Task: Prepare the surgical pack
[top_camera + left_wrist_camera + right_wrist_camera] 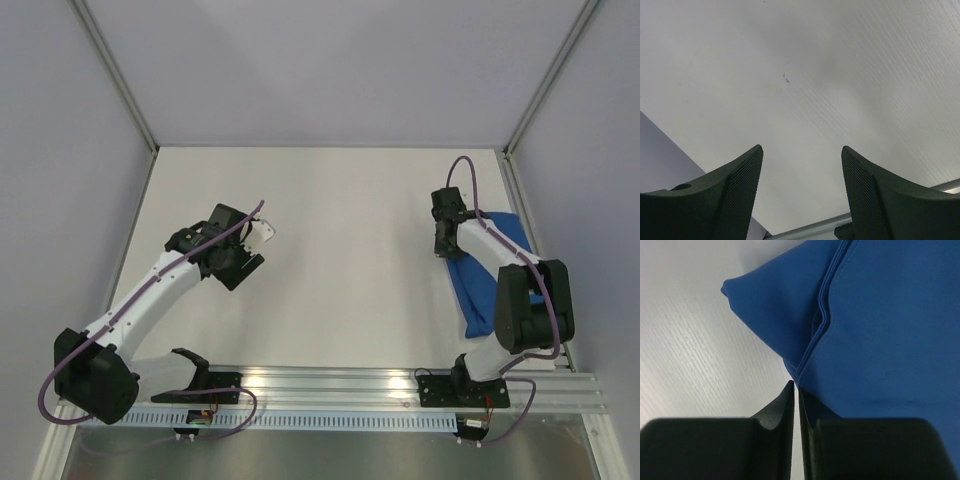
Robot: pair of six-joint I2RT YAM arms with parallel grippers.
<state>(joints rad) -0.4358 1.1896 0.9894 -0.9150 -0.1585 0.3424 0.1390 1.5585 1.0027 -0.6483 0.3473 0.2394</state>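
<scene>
The surgical pack shows as a folded royal-blue cloth bundle (482, 285) lying on the white table (340, 260) at the right, partly under my right arm. In the right wrist view the blue cloth (880, 315) fills the upper right, its layered hem running down to my fingertips. My right gripper (796, 386) is shut on that hem at the bundle's left edge, with only a thin slit between the jaws; the right gripper (443, 243) sits at the bundle's far-left corner. My left gripper (801, 148) stands open over bare table, nothing between its fingers, far left of the bundle (262, 232).
Grey walls enclose the table on the left, back and right, with metal corner posts (118, 75). An aluminium rail (330, 385) carrying both arm bases runs along the near edge. A rail edge (815, 229) also shows below the left fingers.
</scene>
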